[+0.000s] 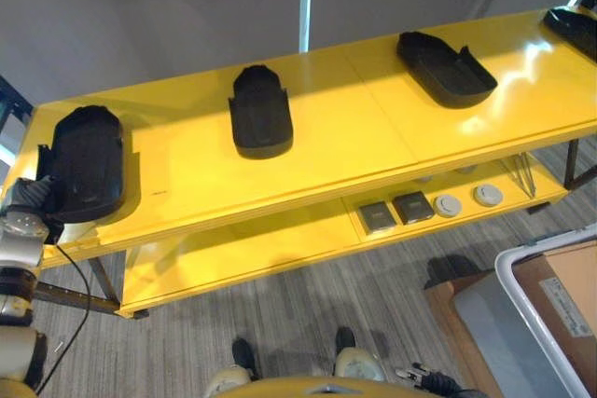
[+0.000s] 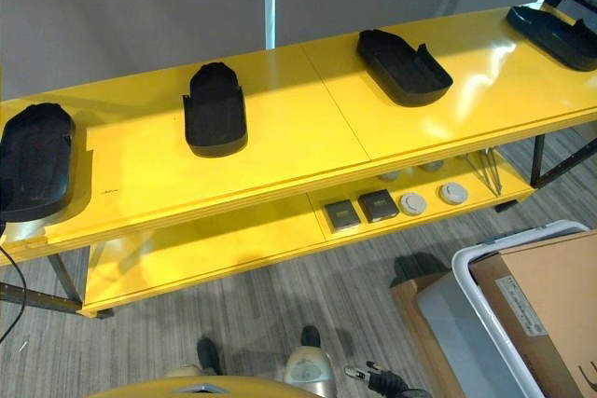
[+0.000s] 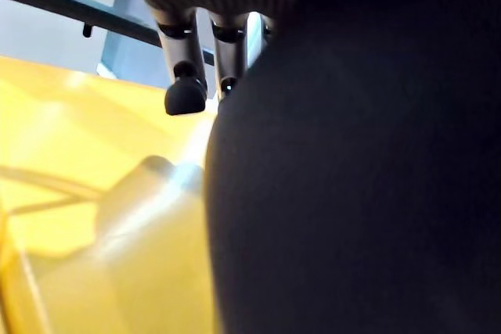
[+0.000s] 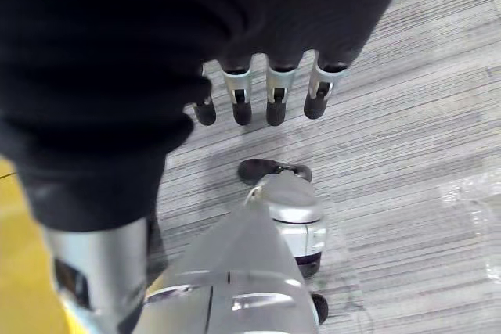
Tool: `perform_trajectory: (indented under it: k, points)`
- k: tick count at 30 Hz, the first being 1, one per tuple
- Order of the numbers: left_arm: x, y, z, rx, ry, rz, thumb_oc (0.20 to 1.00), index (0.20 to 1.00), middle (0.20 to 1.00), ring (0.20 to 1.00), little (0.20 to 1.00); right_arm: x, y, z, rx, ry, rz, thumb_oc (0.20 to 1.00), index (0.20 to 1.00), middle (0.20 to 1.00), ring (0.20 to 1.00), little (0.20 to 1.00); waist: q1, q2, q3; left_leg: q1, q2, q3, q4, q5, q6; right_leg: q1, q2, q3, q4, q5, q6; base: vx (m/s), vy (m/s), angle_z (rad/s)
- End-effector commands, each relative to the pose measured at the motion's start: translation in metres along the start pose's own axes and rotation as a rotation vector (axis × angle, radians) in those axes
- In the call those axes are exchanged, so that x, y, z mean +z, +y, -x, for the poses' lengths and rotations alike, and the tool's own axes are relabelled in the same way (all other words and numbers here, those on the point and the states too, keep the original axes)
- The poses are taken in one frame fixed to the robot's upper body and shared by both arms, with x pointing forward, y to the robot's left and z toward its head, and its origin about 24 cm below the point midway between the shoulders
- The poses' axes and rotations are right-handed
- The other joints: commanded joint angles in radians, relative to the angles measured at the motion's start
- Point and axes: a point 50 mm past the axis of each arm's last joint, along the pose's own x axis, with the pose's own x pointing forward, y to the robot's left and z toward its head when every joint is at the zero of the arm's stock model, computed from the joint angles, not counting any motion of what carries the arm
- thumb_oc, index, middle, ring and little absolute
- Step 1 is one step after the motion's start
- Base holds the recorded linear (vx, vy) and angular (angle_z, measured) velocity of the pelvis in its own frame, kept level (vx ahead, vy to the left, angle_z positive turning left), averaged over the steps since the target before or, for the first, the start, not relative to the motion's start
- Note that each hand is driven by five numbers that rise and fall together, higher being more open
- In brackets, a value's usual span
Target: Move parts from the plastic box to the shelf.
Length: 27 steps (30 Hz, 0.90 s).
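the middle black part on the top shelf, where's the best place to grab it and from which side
Probably across its long side walls, coming from above. The middle black part lies flat on the yellow shelf with bare surface all round it, its long axis running front to back, and it looks narrower across than along. The rounded front end seems a poorer hold.
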Motion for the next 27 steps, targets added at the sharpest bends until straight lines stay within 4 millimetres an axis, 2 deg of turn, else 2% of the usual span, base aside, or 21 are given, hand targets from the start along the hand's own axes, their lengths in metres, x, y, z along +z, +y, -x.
perform_trajectory:
  k: [1, 6, 11, 13, 16, 19, 24, 27]
  points:
    - [0.039, 0.042, -0.005, 0.180, -0.089, 0.067, 0.200, 0.200, 0.200, 0.200, 0.200, 0.004, -0.001, 0.001, 0.024, -0.014, 0.058, 1.000, 1.000, 1.000, 1.000, 1.000, 0.003, -0.031, 0.042, -0.073, 0.065, -0.040, 0.128, -0.061, -0.005, 0.002, -0.071, 0.019, 0.049, -0.035, 0.066, -0.06, 0.018, -0.01]
    - [0.047, 0.045, -0.007, 0.207, -0.096, 0.035, 0.200, 0.200, 0.200, 0.200, 0.200, 0.016, 0.004, -0.001, 0.034, -0.050, 0.058, 1.000, 1.000, 1.000, 1.000, 1.000, -0.002, -0.038, 0.070, -0.103, 0.066, -0.037, 0.149, -0.061, -0.005, -0.011, -0.072, 0.032, 0.048, -0.033, 0.063, -0.03, 0.015, -0.01]
    - [0.046, 0.046, -0.006, 0.229, -0.099, -0.042, 0.200, 0.200, 0.200, 0.200, 0.200, 0.014, 0.005, -0.001, 0.036, -0.051, 0.058, 1.000, 1.000, 1.000, 1.000, 1.000, -0.004, -0.045, 0.075, -0.096, 0.069, -0.029, 0.156, -0.066, -0.005, 0.001, -0.075, 0.034, 0.037, -0.030, 0.065, 0.03, 0.007, -0.02]
    - [0.046, 0.052, -0.006, 0.264, -0.106, -0.147, 0.200, 0.200, 0.200, 0.200, 0.200, 0.013, 0.001, 0.001, 0.033, -0.043, 0.066, 1.000, 1.000, 1.000, 1.000, 1.000, -0.008, -0.048, 0.077, -0.090, 0.072, -0.025, 0.162, -0.068, -0.008, 0.011, -0.075, 0.033, 0.035, -0.032, 0.066, 0.05, 0.022, -0.01]
    - [0.045, 0.058, -0.007, 0.275, -0.096, -0.186, 0.200, 0.200, 0.200, 0.200, 0.200, 0.011, -0.002, 0.002, 0.023, -0.033, 0.067, 1.000, 1.000, 1.000, 1.000, 1.000, -0.010, -0.049, 0.075, -0.088, 0.076, -0.019, 0.165, -0.068, -0.009, 0.016, -0.075, 0.035, 0.030, -0.030, 0.066, 0.05, 0.027, -0.02]
    - [0.045, 0.069, -0.007, 0.302, -0.072, -0.199, 0.200, 0.200, 0.200, 0.200, 0.200, 0.006, -0.013, 0.006, 0.001, -0.015, 0.069, 1.000, 1.000, 1.000, 1.000, 1.000, -0.018, -0.049, 0.073, -0.086, 0.084, -0.008, 0.172, -0.070, -0.011, 0.017, -0.077, 0.038, 0.021, -0.020, 0.068, 0.08, 0.059, -0.03]
    - [0.047, 0.080, -0.007, 0.337, -0.057, -0.172, 0.200, 0.200, 0.200, 0.200, 0.200, 0.005, -0.018, 0.008, -0.003, -0.006, 0.077, 1.000, 1.000, 1.000, 1.000, 1.000, -0.025, -0.056, 0.084, -0.094, 0.086, -0.002, 0.192, -0.083, -0.011, 0.009, -0.083, 0.044, 0.016, -0.013, 0.075, 0.03, 0.041, -0.07]
    - [0.060, 0.084, -0.007, 0.376, -0.075, -0.140, 0.200, 0.200, 0.200, 0.200, 0.200, 0.011, -0.016, 0.006, 0.008, -0.026, 0.084, 1.000, 1.000, 1.000, 1.000, 1.000, -0.028, -0.063, 0.104, -0.130, 0.090, -0.008, 0.221, -0.090, -0.008, -0.023, -0.082, 0.056, 0.032, -0.010, 0.075, -0.05, 0.005, -0.04]
